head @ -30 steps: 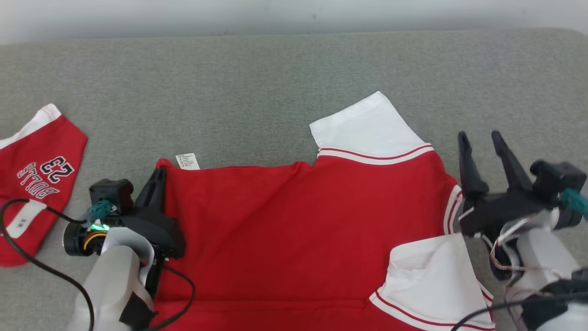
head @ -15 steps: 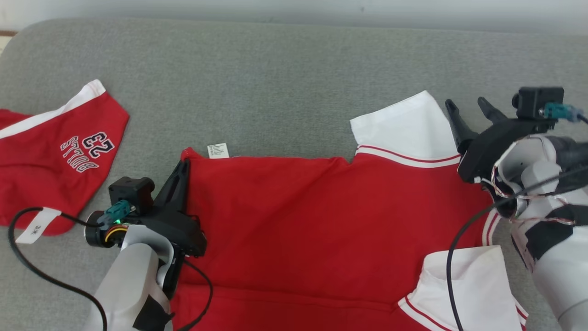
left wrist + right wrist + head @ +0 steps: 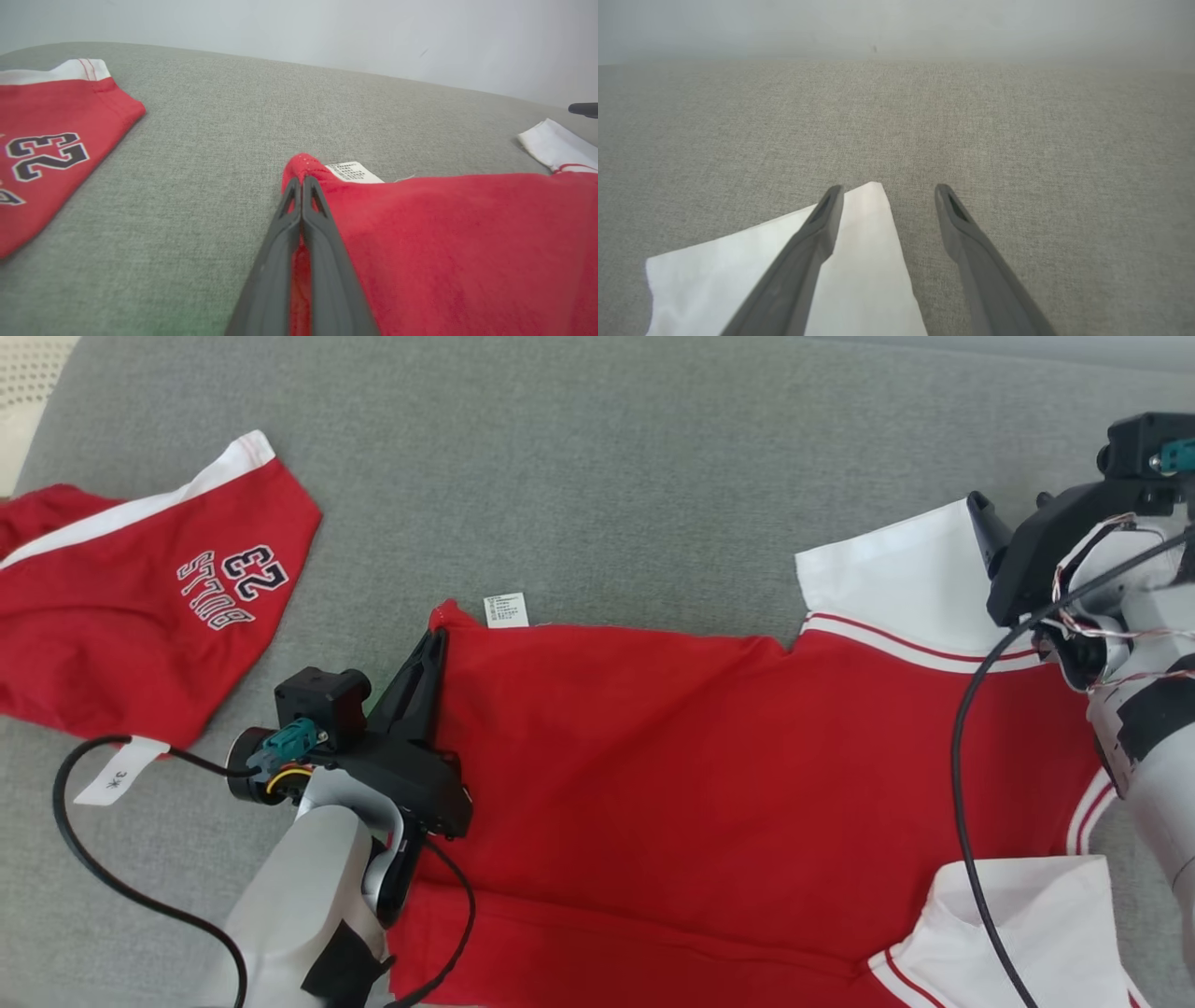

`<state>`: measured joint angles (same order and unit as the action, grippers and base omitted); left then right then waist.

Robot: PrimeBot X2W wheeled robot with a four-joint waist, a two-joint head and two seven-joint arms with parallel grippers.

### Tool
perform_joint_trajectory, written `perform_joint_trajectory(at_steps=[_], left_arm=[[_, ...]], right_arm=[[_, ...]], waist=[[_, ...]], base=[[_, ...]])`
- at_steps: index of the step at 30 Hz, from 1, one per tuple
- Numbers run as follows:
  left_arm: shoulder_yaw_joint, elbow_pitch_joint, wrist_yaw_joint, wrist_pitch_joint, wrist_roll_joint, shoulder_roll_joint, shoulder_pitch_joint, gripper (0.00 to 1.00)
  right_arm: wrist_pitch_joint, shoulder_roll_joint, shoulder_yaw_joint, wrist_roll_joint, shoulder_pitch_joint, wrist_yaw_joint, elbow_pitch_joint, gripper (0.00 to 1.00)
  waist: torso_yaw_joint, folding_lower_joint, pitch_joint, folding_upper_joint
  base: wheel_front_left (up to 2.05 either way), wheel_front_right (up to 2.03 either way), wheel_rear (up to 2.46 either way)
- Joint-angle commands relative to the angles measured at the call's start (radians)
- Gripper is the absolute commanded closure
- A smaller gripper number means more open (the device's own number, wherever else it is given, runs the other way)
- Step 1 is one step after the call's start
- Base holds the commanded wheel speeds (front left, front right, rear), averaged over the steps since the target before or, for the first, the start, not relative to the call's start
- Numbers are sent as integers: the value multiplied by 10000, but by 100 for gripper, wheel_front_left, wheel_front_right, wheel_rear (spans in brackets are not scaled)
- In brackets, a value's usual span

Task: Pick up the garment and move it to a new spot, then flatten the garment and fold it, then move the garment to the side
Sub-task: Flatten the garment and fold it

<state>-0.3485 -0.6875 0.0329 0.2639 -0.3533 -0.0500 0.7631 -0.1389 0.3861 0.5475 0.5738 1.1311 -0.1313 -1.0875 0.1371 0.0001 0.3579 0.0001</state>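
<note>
On grey upholstery (image 3: 224, 116), left pincer (image 3: 301, 183) tight on one corner of red garment (image 3: 444, 242), white label (image 3: 353, 171) just beside.

Our left gripper (image 3: 434, 642) and right gripper (image 3: 1006, 504) are matte black, each with two long tapering fingers (image 3: 280, 261) slotted near the tips. Pale grey forearms (image 3: 299, 887) carry black patches (image 3: 341, 971); black cables (image 3: 956, 775) trail from teal connectors (image 3: 291, 744) beside boxy black wrist cameras (image 3: 322, 695).

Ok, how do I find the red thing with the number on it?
Start at the big grey cushion; two red garments lie on it. Go to the smaller red piece at the robot's far left, apart from the wide red shirt that the left hand pinches. It alone has the number 23 and letters printed on it.
</note>
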Motion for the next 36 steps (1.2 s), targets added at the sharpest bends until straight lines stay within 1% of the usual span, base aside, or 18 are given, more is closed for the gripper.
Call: perform_joint_trajectory(at_steps=[1,5,6,8,9,10,11,12,13,14,20,22,25,30,32,33,36], left_arm=[[-111,32,-90,6,-158,-10,126,100],[-378,101,-230,6,-396,-13,173,100],[-407,108,-255,6,-436,-13,180,100],[-459,118,-287,6,-516,-14,178,100],[-488,116,-302,6,-549,-12,163,100],[-512,113,-304,6,-565,-12,151,100],[-528,101,-309,6,-572,-14,146,100],[-532,88,-323,6,-565,-15,148,100],[-532,88,-323,6,-565,-15,148,100],[-526,79,-337,6,-538,-14,154,100],[-215,-66,-351,6,-327,-17,-6,100],[-49,-124,-310,4,-299,-15,-165,100],[203,-100,-256,6,-369,-12,-323,100],[640,-142,-185,6,-303,-18,-793,100],[796,-158,-129,6,-192,-15,-944,100],[975,-143,-99,6,-80,-15,-1115,100],[1210,-66,-5,6,78,-15,-1348,100]], right_arm=[[-80,-55,20,65,197,12,-175,0],[-424,-245,196,5,429,12,-660,1],[-495,-270,193,47,473,12,-795,7],[-605,-322,272,18,458,12,-1010,15],[-622,-337,322,-8,431,12,-1107,22],[-645,-328,355,-28,413,12,-1194,31],[-630,-321,392,-34,397,12,-1239,56],[-505,-307,403,-39,415,12,-1249,73],[-505,-307,403,-39,415,12,-1249,73],[-332,-255,397,-62,468,12,-1254,100],[638,-455,342,191,445,12,-1041,100],[864,-511,438,402,267,12,-747,100],[1097,-395,605,837,-121,12,-208,100],[1311,22,1089,1649,-1006,12,1064,100],[1455,304,1224,2059,-1432,12,1613,100],[1611,578,1377,2369,-1872,12,2145,100],[1818,921,1613,2766,-2519,12,2877,100]], waist=[[253,-1,268,-1],[342,-1,389,-1],[345,-1,401,-1],[353,-1,406,-1],[357,-1,396,-1],[360,-1,387,-1],[359,-1,376,-1],[348,-1,374,-1],[348,-1,374,-1],[333,-1,368,-1],[120,-1,91,-1],[25,-1,-93,-1],[-132,-1,-363,-1],[-372,-1,-796,-1],[-453,-1,-970,-1],[-527,-1,-1140,-1],[-617,-1,-1406,-1]], base=[[0,0,0],[0,0,0],[0,0,0],[0,0,0],[0,0,0],[0,0,0],[0,0,0],[0,0,0],[0,0,0],[0,0,0],[0,0,0],[0,0,0],[0,0,0],[0,0,0],[0,0,0],[0,0,0],[0,0,0]])
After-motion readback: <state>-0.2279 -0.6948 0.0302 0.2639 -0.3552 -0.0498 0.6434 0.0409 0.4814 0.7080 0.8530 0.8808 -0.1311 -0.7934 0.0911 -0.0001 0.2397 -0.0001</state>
